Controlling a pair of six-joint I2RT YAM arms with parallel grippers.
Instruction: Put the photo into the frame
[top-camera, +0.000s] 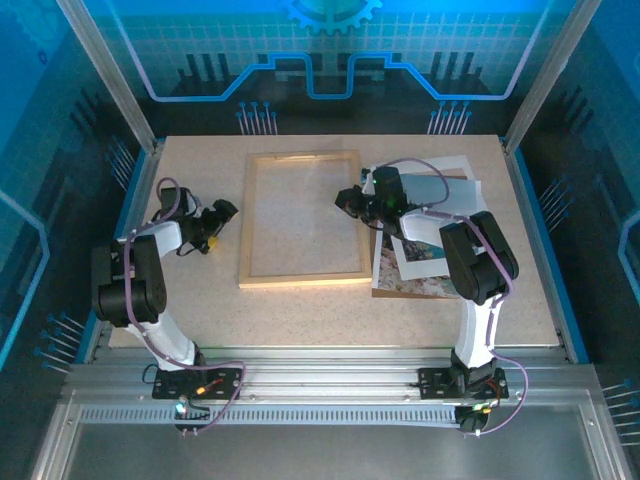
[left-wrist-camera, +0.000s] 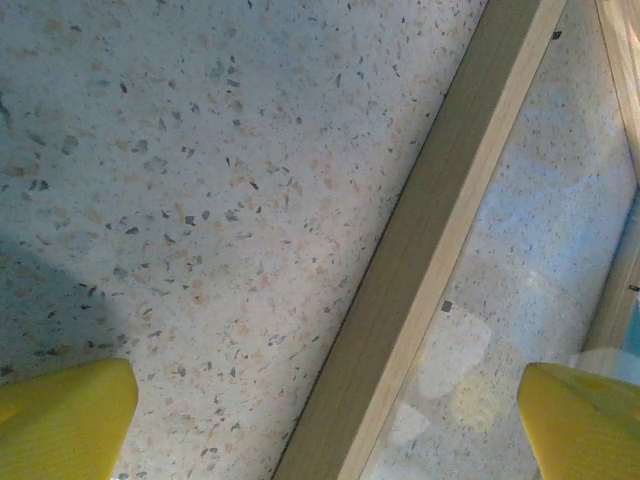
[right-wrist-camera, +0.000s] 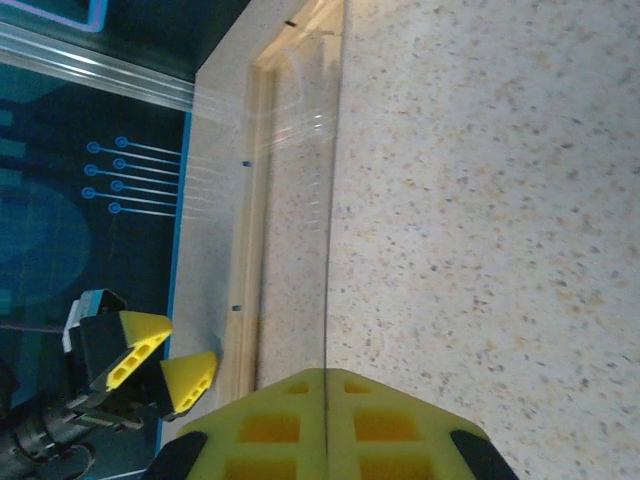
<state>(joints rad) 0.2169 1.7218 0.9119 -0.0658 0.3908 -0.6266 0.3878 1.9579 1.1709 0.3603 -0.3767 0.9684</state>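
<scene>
The right gripper (right-wrist-camera: 325, 392) has its yellow fingers pressed together on the thin edge of a clear pane (right-wrist-camera: 295, 200), which runs straight out of the seam between them toward 12 o'clock in the right wrist view. Faint streaks of reflection cross the pane. In the top external view this gripper (top-camera: 348, 200) sits at the 3 o'clock side of the frame (top-camera: 247, 220), just inside its right rail, and its arm reaches back toward 5 o'clock over a loose stack of sheets.

The left gripper (top-camera: 218, 222) stands with its fingers wide apart, just off the frame's 9 o'clock side and clear of it. In the left wrist view its gripper (left-wrist-camera: 320, 425) shows one yellow fingertip (left-wrist-camera: 60, 420) over bare tabletop at 8 o'clock and the other at 4 o'clock over the frame's interior. A wooden rail of the frame (left-wrist-camera: 430, 250) passes diagonally between them. The right wrist camera also catches the left gripper (right-wrist-camera: 165, 360) at 8 o'clock, parted, beside the frame (right-wrist-camera: 250, 250).

The light-wood frame lies flat in the middle of the speckled table (top-camera: 300, 310), with its long sides running from 6 to 12 o'clock. The photo (top-camera: 425, 252) lies outside it, at about 4 o'clock from the frame, among white and brown sheets and partly hidden by the right arm. Its detail is too small to make out.
</scene>
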